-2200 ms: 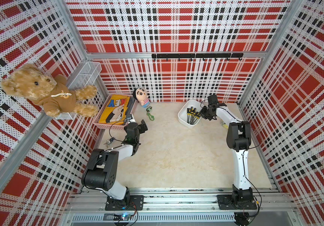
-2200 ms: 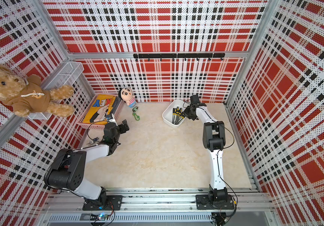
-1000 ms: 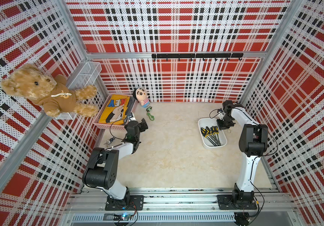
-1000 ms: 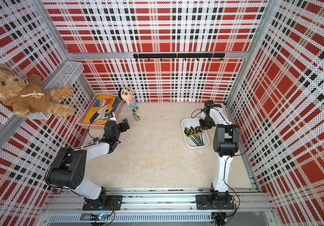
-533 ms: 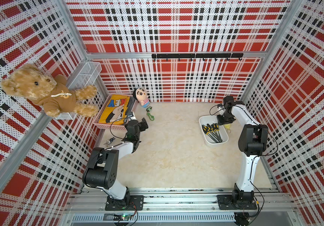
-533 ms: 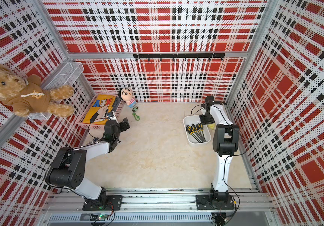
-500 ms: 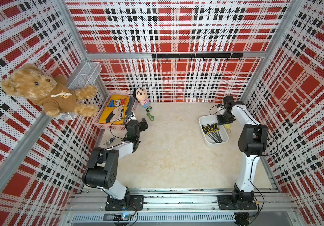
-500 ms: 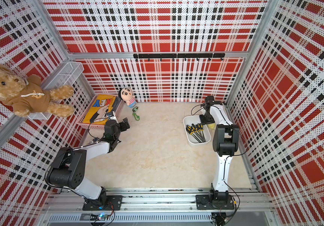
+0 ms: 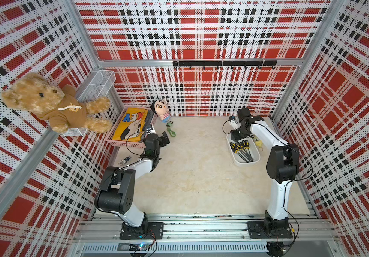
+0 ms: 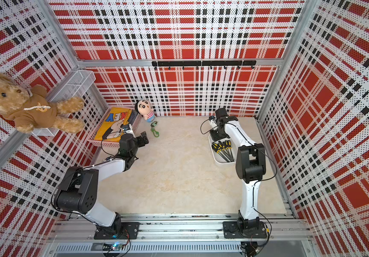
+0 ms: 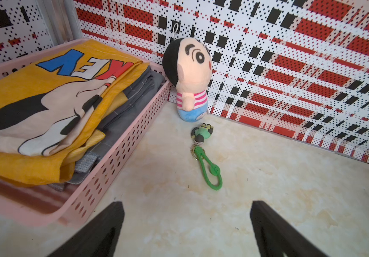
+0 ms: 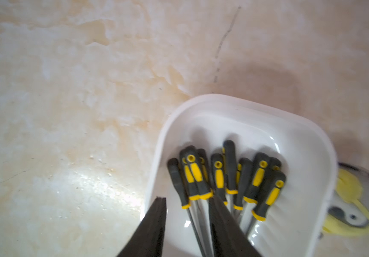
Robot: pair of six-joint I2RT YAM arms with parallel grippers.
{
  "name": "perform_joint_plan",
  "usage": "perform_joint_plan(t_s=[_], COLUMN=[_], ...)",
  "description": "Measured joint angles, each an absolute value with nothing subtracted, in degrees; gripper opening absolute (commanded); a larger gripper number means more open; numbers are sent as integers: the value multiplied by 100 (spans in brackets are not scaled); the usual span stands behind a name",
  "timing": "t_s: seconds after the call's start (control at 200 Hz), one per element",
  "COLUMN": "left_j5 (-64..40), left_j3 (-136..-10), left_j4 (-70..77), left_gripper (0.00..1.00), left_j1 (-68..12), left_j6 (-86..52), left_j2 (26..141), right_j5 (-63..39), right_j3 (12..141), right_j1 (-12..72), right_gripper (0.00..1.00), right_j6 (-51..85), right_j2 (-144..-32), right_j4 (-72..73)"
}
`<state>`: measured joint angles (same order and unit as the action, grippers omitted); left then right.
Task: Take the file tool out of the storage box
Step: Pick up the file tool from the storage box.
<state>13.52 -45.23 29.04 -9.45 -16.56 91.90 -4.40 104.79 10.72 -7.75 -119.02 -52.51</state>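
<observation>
Storage box (image 9: 254, 154) farther right than before, right fingers (image 12: 223, 229) apart above files (image 12: 218, 175)

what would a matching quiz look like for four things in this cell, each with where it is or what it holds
Things:
1. teddy bear
2. storage box
3. green keychain
4. yellow printed cloth

Places:
a. holds the file tools
b. folded in the pink basket
c. up on a side wall at the wire-mesh basket
d. flat on the table beside the doll

Pairs: 1-c, 2-a, 3-d, 4-b
</observation>
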Motion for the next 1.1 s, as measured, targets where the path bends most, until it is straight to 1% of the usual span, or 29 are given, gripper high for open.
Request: perform_joint_plan(t_s=[0.291, 0.757, 0.927, 0.962, 1.007, 1.077, 1.097], left_j5=[1350, 1350, 1350, 1350, 1350, 1352, 1350], left_j3=[-4536, -4536, -4536, -4539, -4536, -4539, -4536], left_j4=[2797, 2777, 2766, 2768, 2766, 2762, 2762], left_gripper=[95, 95, 95, 95, 95, 95, 95], left_j1=[-945, -947, -947, -947, -947, -947, -947], left_j6=[-1653, -1658, -1656, -1656, -1656, -1656, -1656], left_j2=[9190, 9198, 9212, 9212, 9212, 9212, 9212], right_j5=[-491, -626, -646, -646, -644, -639, -637], right_j3=[10265, 10313, 10444, 10457, 10481, 10532, 10547], right_j1=[880, 875, 888, 888, 888, 888, 888], right_gripper=[44, 44, 42, 41, 37, 29, 24], right_j6=[-749, -797, -810, -810, -812, -808, -823], right_j2=[-12180, -12499, -12724, -12763, -12798, -12849, -12857], right_j4=[-5074, -4976, -4954, -4954, -4960, -4965, -4963])
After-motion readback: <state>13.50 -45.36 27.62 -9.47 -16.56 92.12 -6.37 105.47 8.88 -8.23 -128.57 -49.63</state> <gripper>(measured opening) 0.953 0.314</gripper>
